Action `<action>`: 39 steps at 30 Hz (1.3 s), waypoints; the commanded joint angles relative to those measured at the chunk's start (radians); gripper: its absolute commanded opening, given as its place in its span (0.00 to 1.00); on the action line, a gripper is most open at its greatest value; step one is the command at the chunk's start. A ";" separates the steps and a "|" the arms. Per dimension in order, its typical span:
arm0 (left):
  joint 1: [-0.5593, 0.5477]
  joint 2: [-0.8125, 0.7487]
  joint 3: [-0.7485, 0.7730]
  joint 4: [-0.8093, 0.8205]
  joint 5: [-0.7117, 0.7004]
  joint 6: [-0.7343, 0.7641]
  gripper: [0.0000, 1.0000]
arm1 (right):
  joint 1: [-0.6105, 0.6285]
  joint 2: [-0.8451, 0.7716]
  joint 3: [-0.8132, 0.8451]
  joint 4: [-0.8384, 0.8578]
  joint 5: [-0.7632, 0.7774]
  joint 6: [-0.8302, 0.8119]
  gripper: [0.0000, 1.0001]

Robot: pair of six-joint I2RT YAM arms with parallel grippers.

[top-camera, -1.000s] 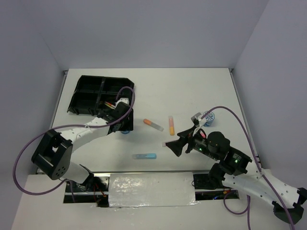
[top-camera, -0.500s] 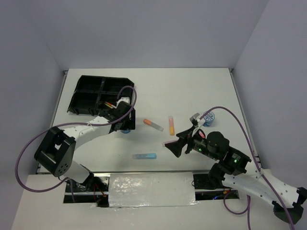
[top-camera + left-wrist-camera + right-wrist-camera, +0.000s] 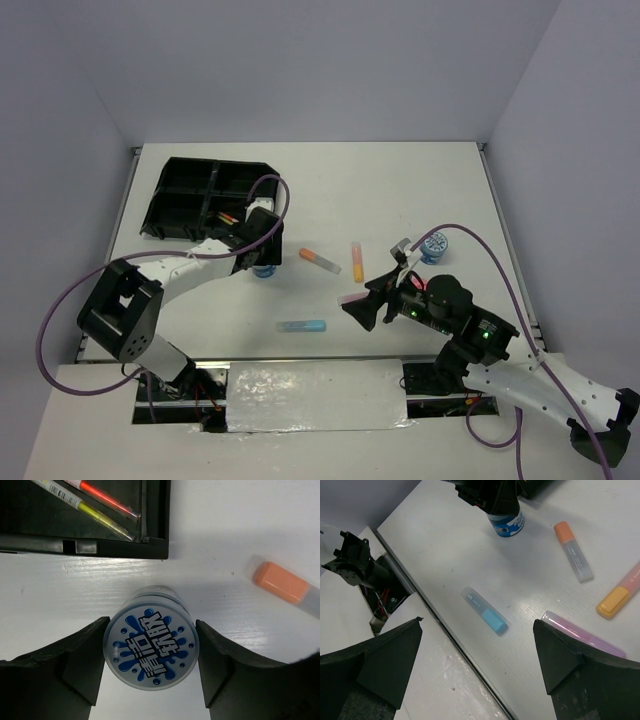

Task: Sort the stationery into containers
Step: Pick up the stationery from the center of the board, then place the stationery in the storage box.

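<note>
White tabletop [image 3: 400, 190], grey walls on 3 sides. Items are listed from my bases outward.

1. Right gripper [image 3: 477, 645]: spread wide, holding nothing, hanging above the table.
2. Pastel blue highlighter with clear barrel [image 3: 485, 612]: loose, just below that gripper.
3. Pastel purple highlighter [image 3: 582, 635]: loose, near item 2.
4. Orange-capped highlighter with clear barrel [image 3: 574, 552] and yellow-orange highlighter with pink barrel [image 3: 620, 597]: loose at mid-table, apart from each other.
5. Left gripper [image 3: 150, 627]: closed to the width of the round blue-and-white patterned lidded tub [image 3: 150, 652], pads against its sides. The tub stands upright on the table, just beside the tray wall.
6. Second matching lidded tub [image 3: 434, 245]: on the table beyond my right arm.
7. Black plastic divided tray [image 3: 120, 547]: its nearest compartment holds 1 thin pink-red pen [image 3: 105, 497] and 1 thin yellow pen [image 3: 100, 517].

Risks, as I judge them:
- The smooth round tub could twist or slip out of a 2-point pinch.
- Lifted too low, it could catch on the tray wall.
- My open right fingers could nudge the highlighters and set them rolling.

Unclear:
- The purple highlighter's end runs behind my right finger.
- The far tray compartments are too dark to read.
- Whether my left grip is firm cannot be told.
- No bottle can be made out.
</note>
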 commanded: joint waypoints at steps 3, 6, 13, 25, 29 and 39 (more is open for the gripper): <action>-0.013 -0.018 0.031 -0.024 -0.003 -0.010 0.11 | 0.003 -0.007 -0.007 0.057 -0.007 -0.022 1.00; -0.033 -0.075 0.038 -0.068 0.017 -0.021 0.00 | 0.001 -0.010 -0.010 0.058 -0.004 -0.026 1.00; -0.065 -0.244 0.166 -0.173 0.063 -0.029 0.00 | 0.001 -0.010 -0.010 0.075 -0.010 -0.029 1.00; 0.213 0.064 0.651 -0.185 -0.009 -0.055 0.00 | 0.003 -0.097 -0.028 0.055 -0.020 -0.005 1.00; 0.291 0.288 0.881 -0.172 -0.003 -0.023 0.00 | 0.003 -0.114 -0.059 0.092 -0.053 0.014 1.00; 0.429 0.468 0.920 -0.043 0.077 -0.010 0.00 | 0.003 -0.093 -0.081 0.109 -0.035 -0.005 1.00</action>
